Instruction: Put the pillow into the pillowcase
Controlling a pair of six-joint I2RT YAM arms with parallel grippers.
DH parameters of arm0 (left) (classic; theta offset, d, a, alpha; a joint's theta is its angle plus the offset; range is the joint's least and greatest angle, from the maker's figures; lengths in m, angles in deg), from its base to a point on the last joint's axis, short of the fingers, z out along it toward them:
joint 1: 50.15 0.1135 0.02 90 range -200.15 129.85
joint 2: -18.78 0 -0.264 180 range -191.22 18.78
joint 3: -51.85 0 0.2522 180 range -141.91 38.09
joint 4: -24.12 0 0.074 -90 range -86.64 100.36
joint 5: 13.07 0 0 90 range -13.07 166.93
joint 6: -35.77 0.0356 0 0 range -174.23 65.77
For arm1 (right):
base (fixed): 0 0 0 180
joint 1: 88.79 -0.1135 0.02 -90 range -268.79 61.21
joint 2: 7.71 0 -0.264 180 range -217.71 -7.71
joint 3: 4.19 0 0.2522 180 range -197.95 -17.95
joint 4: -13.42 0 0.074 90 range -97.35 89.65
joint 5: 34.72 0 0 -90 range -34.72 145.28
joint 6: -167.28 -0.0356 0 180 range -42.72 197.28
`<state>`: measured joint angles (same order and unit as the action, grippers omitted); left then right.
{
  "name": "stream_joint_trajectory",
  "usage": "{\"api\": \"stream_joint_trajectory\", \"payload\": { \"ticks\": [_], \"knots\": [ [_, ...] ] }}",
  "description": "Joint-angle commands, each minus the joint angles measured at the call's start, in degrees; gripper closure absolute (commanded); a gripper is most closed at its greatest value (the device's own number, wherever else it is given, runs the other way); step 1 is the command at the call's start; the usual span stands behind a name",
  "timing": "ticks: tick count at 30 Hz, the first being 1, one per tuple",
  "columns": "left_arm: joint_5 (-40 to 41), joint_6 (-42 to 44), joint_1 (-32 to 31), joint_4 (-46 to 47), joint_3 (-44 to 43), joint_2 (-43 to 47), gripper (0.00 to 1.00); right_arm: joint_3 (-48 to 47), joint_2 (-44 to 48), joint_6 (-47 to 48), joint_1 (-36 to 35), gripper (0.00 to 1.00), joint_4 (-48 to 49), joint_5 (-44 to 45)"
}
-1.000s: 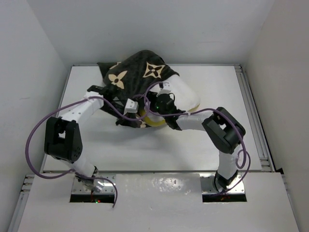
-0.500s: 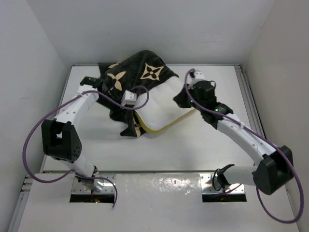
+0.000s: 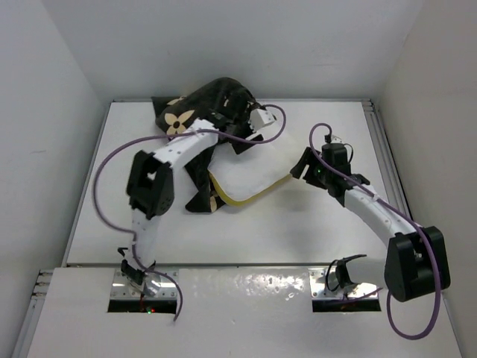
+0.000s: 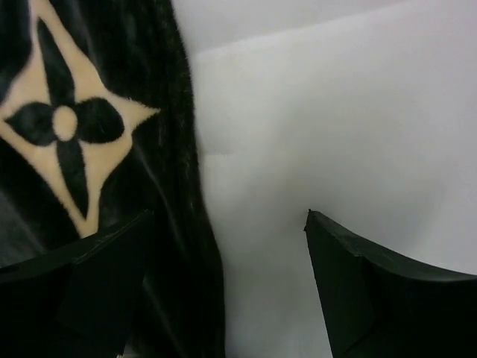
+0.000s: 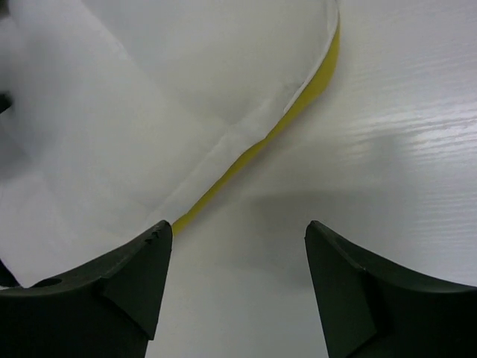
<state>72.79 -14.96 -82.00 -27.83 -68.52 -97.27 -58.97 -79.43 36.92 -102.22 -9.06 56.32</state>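
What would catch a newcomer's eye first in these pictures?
The black pillowcase with tan flowers, bunched at the far edge of the table, stands out most. The white pillow, yellow-banded, pokes out from under it mid-table. The left gripper and right gripper hang open, holding nothing.

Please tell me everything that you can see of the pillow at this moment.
The pillow is white, soft and rather flat, with a yellow band along its near edge. It lies on the table, its far left part tucked under the black flower-printed pillowcase; the near right part lies bare. The open right claw hangs just beside the yellow edge, gripping nothing.
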Motion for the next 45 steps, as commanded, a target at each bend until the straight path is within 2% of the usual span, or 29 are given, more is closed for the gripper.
{"api": "stream_joint_trajectory", "payload": {
  "ticks": [1,3,6,9,10,12,15,17,20,22,24,25,26,27,29,30,31,33,34,36,37,39,40,41,42,44,45],
  "knots": [
    [16.4,-5.5,1.4,7.1,-6.9,-6.2,0.19,3.0,-0.4,-3.5,1.0,0.29,7.7,-6.0],
    [20.0,-5.4,1.0,8.7,-9.2,-9.5,0.19,5.8,-0.4,-4.5,1.0,0.29,11.7,-6.9],
    [24.9,-3.1,0.4,13.0,-8.1,-11.4,0.22,8.5,-0.4,-5.8,1.0,0.3,14.1,-7.9],
    [26.0,-2.8,0.3,15.2,-7.5,-12.2,0.32,10.4,-0.4,-6.5,0.9,0.31,15.5,-8.3],
    [25.6,-3.3,0.2,15.5,-7.4,-12.1,0.41,11.2,-0.3,-6.6,0.9,0.31,15.7,-8.4],
    [23.1,-4.2,0.1,15.3,-7.5,-11.5,0.49,11.9,-0.3,-6.7,0.9,0.33,16.6,-8.5],
    [21.0,-4.7,0.0,16.8,-6.8,-9.6,0.56,12.4,-0.6,-6.7,0.7,0.35,17.1,-8.7],
    [23.6,-3.5,-0.1,18.6,-6.1,-10.1,0.52,12.2,-1.1,-6.7,0.5,0.35,17.5,-8.8],
    [24.6,-2.4,0.6,15.9,-10.1,-14.5,0.37,12.5,-1.3,-7.4,0.2,0.34,18.7,-8.9],
    [24.1,-3.0,1.2,13.7,-12.2,-17.3,0.33,13.0,-1.8,-7.8,0.0,0.3,20.6,-8.9],
    [24.2,-3.2,1.4,14.0,-12.2,-18.6,0.33,14.2,-2.6,-9.6,-0.4,0.24,22.9,-9.1],
    [23.9,-3.4,1.3,14.3,-12.3,-18.9,0.36,14.8,-3.2,-11.4,-0.5,0.23,27.0,-9.3],
    [23.4,-3.5,1.4,14.6,-12.2,-19.0,0.49,15.4,-3.9,-12.6,-0.9,0.21,29.3,-9.2],
    [22.7,-4.2,1.4,15.0,-12.3,-19.1,0.64,16.5,-4.8,-13.8,-1.8,0.19,31.9,-8.2],
    [19.7,-5.5,1.4,14.4,-13.2,-18.7,1.0,16.9,-9.4,-17.2,-3.0,0.15,40.9,-7.3],
    [17.4,-6.0,1.4,13.7,-13.7,-17.6,1.0,16.5,-11.4,-18.0,-4.1,0.15,44.0,-6.8],
    [11.8,-6.0,1.4,11.8,-13.8,-16.8,1.0,15.8,-15.4,-20.1,-4.8,0.13,48.7,-6.4],
    [7.2,-6.7,0.8,9.8,-13.1,-13.0,1.0,13.3,-19.4,-21.4,-6.9,0.13,52.3,-3.8],
    [1.8,-6.4,0.5,8.5,-12.6,-11.6,1.0,12.5,-22.6,-21.8,-7.7,0.15,55.9,-2.3],
    [-4.7,-5.7,-1.0,5.9,-9.3,-6.2,1.0,11.1,-25.6,-22.4,-9.5,0.21,61.2,0.1],
    [-7.3,-5.2,-1.4,4.6,-8.2,-4.6,1.0,10.6,-27.8,-22.5,-9.9,0.35,66.1,2.5],
    [-12.8,-3.0,-3.0,0.3,-5.8,-0.9,1.0,8.3,-29.8,-21.8,-10.8,0.55,70.5,4.1],
    [-14.1,-2.3,-3.5,-2.6,-5.1,-0.1,1.0,7.4,-30.5,-20.8,-10.9,0.78,71.1,4.8],
    [-17.2,-1.7,-3.6,-4.6,-4.8,0.6,1.0,6.1,-31.6,-19.2,-11.2,0.93,73.2,5.1],
    [-19.6,-1.3,-3.5,-6.3,-5.1,0.7,1.0,5.9,-31.9,-19.2,-11.3,1.0,74.6,5.1],
    [-24.4,-0.2,-2.9,-12.0,-6.6,0.7,1.0,6.4,-31.0,-16.3,-12.5,1.0,79.3,4.4],
    [-28.5,0.6,-3.2,-13.8,-7.3,0.7,1.0,6.9,-30.4,-12.3,-13.2,1.0,85.6,4.2]
  ]
}}
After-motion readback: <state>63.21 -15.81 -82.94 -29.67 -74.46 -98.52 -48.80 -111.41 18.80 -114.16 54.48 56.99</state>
